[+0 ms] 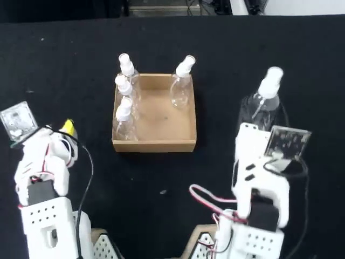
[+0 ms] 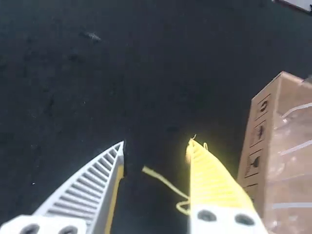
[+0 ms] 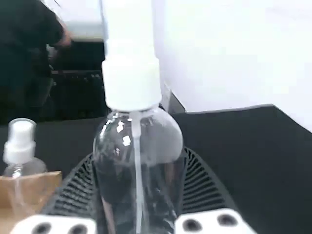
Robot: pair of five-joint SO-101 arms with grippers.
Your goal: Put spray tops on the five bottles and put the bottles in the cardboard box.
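The cardboard box sits at the table's middle and holds several clear bottles with white spray tops: three along its left wall and one in the back right corner. To the right of the box, my right gripper is shut on another clear bottle, held upright with its spray top on. The right wrist view has that bottle between the black fingers. My left gripper stands open over bare cloth just left of the box, holding nothing.
Black cloth covers the whole table. Both arm bases stand at the near edge. A boxed bottle appears beyond the box edge in the right wrist view. Open cloth lies in front of and behind the box.
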